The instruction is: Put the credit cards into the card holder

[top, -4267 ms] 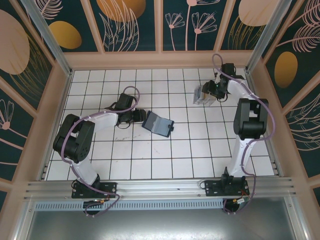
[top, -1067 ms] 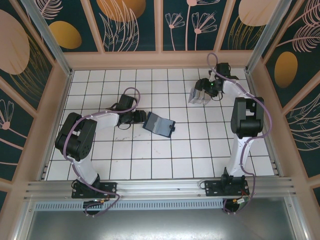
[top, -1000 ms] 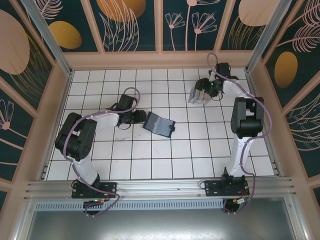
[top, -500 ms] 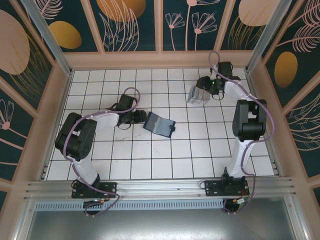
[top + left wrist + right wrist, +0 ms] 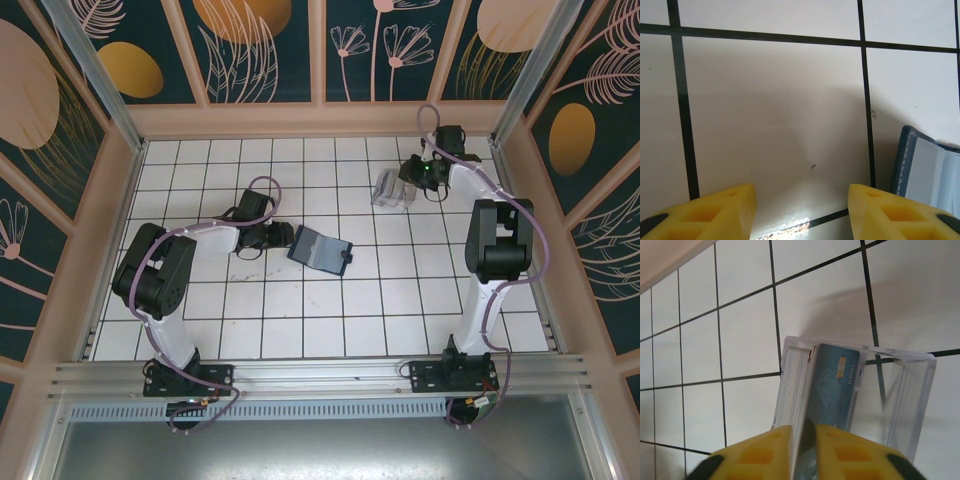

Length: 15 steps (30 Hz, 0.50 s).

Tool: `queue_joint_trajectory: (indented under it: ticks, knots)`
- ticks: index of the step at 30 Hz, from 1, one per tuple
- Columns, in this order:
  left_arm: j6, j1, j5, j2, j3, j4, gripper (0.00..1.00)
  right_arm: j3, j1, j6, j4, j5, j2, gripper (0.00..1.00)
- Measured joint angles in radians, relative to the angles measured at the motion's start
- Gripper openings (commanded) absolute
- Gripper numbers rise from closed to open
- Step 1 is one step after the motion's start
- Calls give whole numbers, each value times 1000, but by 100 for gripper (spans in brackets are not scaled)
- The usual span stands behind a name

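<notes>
The card holder (image 5: pixel 320 250), a navy wallet, lies open on the white tiles; its stitched edge and blue-grey inside (image 5: pixel 927 170) show at the right of the left wrist view. My left gripper (image 5: pixel 283 236) (image 5: pixel 802 215) stands open just left of it, with bare tile between the yellow fingers. A stack of credit cards (image 5: pixel 796 382) stands on edge in the clear tray (image 5: pixel 386 190) (image 5: pixel 920 390), a teal-blue card (image 5: pixel 836 382) facing out. My right gripper (image 5: pixel 408 172) (image 5: pixel 807 432) is closing on the near edge of that card.
The tiled floor is walled by a wooden frame, with the back wall (image 5: pixel 320 118) close behind the tray. The right arm's upper link (image 5: pixel 495 240) hangs over the right side. Open tiles lie in front of the wallet.
The right gripper and the clear tray have shifted a little to the left across the back tiles. The left gripper and wallet have barely moved.
</notes>
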Motion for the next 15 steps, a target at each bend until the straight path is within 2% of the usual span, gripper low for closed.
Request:
queue_joint_trajectory:
  ticks: [1, 6, 15]
  knots:
    - [0, 0, 0, 0, 0, 0, 53, 0, 0, 0, 0, 2, 0, 8]
    - [0, 0, 0, 0, 0, 0, 53, 0, 0, 1, 0, 16, 0, 0]
    - [0, 0, 31, -1, 21, -1, 54, -39, 0, -12, -42, 55, -82, 0]
